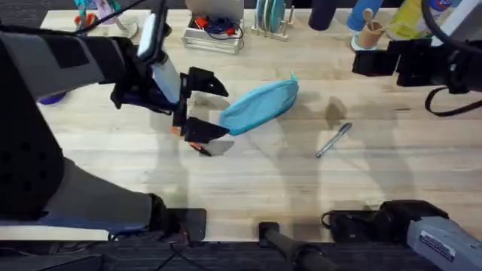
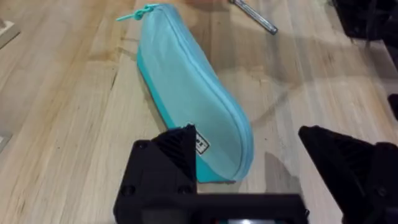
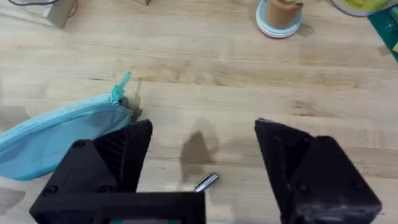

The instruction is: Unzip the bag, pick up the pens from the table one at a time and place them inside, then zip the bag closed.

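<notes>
Bag (image 1: 260, 105) lies zipped mid-frame on table (image 1: 248, 173), grey pen (image 1: 333, 140) to its right. Left claw (image 2: 249, 162) wide at bag's near end; right claw (image 3: 202, 162) wide. Pin that end w/ left, then pull the tab (image 2: 138, 12)

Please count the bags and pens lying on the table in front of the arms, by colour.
Light blue bag: 1
Silver pen: 1
Orange pen: 1, mostly hidden
Total: 3
</notes>
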